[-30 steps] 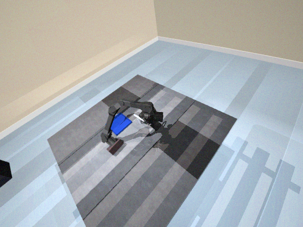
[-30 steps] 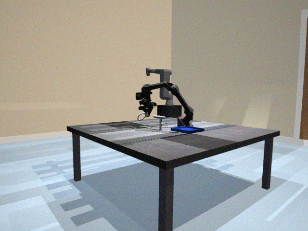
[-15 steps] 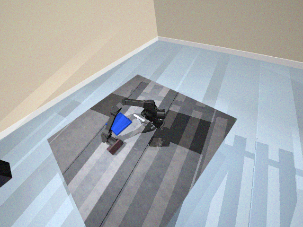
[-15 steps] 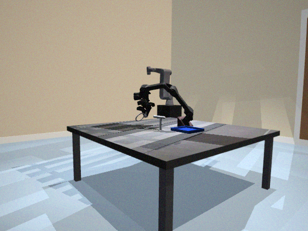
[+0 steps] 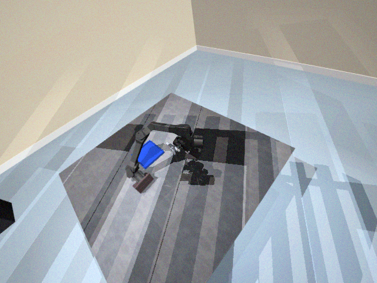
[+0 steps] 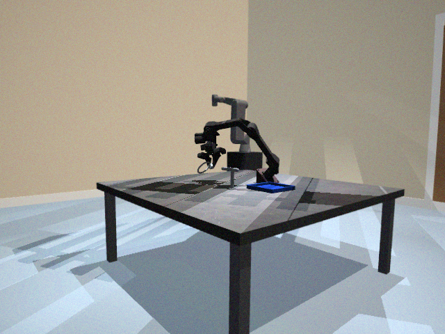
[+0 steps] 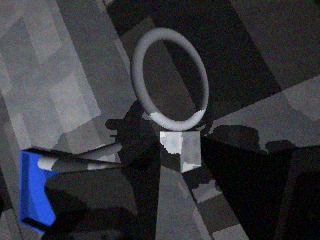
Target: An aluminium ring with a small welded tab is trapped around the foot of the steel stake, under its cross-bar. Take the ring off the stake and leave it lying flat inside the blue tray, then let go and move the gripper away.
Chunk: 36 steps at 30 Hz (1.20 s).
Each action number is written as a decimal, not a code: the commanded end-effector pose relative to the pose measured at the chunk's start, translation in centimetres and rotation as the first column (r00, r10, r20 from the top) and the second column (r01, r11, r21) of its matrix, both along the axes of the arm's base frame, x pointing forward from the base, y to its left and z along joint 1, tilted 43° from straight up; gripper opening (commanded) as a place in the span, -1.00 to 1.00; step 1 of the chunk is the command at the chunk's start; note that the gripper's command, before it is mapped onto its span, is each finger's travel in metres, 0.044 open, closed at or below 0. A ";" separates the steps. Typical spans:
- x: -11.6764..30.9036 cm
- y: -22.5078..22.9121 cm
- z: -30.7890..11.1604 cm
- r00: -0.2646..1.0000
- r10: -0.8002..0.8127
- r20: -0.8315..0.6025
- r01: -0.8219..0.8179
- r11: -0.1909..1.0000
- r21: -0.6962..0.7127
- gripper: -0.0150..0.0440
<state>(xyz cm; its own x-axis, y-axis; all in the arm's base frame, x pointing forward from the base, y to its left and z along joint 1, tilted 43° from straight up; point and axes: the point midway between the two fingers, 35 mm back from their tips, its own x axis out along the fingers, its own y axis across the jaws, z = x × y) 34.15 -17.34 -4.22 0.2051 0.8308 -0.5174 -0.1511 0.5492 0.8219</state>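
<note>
1. Grey arm [image 6: 238,122]: stands on a black block [image 6: 235,161], beyond the worktop [image 5: 194,219] [image 6: 222,210] [image 7: 30,55], near twelve o'clock in exterior view.
2. Brown door [image 6: 439,158]: pale frame, three o'clock, partly visible.
3. Dark object [image 5: 5,214]: eight o'clock in top view, cropped, unidentified.
4. Floor [image 5: 274,121] [image 6: 53,305]: pale blue, shadow-streaked.
</note>
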 end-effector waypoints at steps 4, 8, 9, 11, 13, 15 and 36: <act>-0.3 -0.3 1.5 0.987 0.039 0.153 -0.033 0.999 -0.042 -0.49; -0.5 -0.2 2.1 0.971 0.068 0.230 -0.054 0.996 -0.068 -0.49; -0.6 -0.2 2.3 0.966 0.076 0.249 -0.059 0.995 -0.075 -0.49; -0.7 -0.2 2.6 0.954 0.091 0.286 -0.068 0.994 -0.090 -0.49; -0.9 -0.1 2.9 0.940 0.107 0.323 -0.077 0.992 -0.105 -0.49; -1.0 -0.1 3.2 0.925 0.123 0.359 -0.085 0.989 -0.121 -0.49; -2.8 0.7 6.1 0.682 0.314 0.660 -0.121 0.939 -0.322 -0.49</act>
